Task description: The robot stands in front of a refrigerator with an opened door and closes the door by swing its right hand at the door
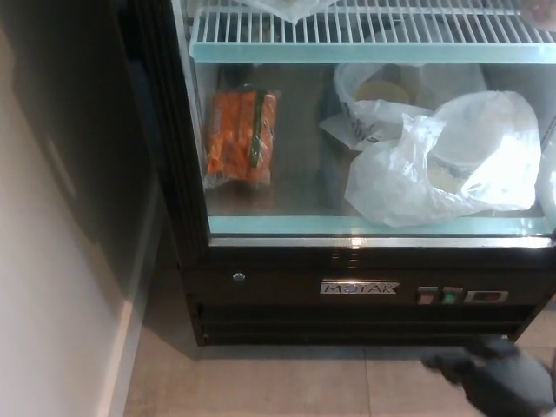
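Right hand [504,378] sits low in the bottom right of the frame, a dark blurred shape over the floor tiles [278,382] — the smear hides the fingers, so whether they are spread or curled I cannot tell, and nothing shows in its grasp. The left hand is out of sight. The refrigerator [347,287] fills the upper and middle of the frame: a wire shelf [365,26] along the top, a packet of carrots [241,135] centre-left, crumpled white plastic bags [452,161] to the right. A faint glassy sheen over the contents suggests the door lies across them, though its edge is not plainly visible. To do this well, I would judge, the hand should stay clear of the front and the door be checked for a flush seat against the dark frame at upper left — no second swing unless a gap shows.
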You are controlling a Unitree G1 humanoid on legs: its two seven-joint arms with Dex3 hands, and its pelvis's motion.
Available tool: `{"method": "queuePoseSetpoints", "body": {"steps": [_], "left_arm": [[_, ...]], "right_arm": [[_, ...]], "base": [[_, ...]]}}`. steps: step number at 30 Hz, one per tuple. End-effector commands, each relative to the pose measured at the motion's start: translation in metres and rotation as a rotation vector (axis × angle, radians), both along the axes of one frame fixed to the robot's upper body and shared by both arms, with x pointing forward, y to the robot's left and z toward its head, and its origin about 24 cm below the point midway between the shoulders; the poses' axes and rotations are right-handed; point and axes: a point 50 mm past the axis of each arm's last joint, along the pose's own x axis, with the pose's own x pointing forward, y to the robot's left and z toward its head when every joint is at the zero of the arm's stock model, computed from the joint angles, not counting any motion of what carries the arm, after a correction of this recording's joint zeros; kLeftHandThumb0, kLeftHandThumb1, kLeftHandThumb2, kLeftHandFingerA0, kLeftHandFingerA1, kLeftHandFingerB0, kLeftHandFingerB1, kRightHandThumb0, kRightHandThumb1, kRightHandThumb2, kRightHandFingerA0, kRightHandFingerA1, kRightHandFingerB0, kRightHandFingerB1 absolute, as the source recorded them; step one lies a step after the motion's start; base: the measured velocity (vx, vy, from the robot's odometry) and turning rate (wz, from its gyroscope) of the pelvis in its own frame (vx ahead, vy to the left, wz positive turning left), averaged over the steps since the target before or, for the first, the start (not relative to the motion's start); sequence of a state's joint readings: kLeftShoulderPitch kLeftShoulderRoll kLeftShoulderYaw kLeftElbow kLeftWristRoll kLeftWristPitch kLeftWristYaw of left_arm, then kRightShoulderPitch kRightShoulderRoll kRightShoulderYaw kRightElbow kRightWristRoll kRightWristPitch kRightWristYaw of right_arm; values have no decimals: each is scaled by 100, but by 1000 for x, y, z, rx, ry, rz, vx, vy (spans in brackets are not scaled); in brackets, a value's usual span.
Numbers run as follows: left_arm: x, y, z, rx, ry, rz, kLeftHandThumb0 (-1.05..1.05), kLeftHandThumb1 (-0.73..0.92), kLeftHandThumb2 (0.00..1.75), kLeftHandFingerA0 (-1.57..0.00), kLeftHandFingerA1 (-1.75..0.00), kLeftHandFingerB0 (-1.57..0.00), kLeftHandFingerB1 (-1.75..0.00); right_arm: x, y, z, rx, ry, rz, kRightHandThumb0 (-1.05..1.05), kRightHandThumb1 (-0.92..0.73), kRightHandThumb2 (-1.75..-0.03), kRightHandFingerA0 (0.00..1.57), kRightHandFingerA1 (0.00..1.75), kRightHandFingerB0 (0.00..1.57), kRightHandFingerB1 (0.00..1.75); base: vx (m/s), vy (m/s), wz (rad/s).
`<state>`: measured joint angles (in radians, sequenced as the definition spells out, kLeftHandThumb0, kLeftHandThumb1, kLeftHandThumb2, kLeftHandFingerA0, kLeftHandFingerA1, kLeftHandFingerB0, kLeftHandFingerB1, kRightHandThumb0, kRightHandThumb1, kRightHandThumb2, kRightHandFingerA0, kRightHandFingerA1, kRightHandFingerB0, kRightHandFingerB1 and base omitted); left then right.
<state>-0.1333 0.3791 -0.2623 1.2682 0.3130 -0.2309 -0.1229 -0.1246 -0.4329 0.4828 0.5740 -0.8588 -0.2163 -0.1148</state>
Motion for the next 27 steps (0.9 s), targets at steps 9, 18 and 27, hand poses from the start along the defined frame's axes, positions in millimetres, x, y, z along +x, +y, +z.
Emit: {"method": "queuePoseSetpoints", "body": {"steps": [9, 18, 27], "left_arm": [[2, 5, 2, 35, 16, 0, -49, 61, 94, -39, -54, -26, -46], [6, 4, 3, 35, 6, 0, -53, 63, 92, -37, -51, -29, -46], [8, 2, 3, 29, 6, -20, -51, 62, 94, -38, -53, -26, -46]], "right_arm": [[-95, -87, -69, -65, 277, -580, -65, -89, -67, 24, 29, 28, 30], [-159, -121, -77, 18, 410, -1082, -63, -90, -68, 28, 31, 27, 30], [-151, -110, -81, 61, 413, -1068, -62, -86, -65, 36, 33, 29, 31]], "base": [[0, 0, 0], [0, 0, 0], [0, 0, 0]]}}
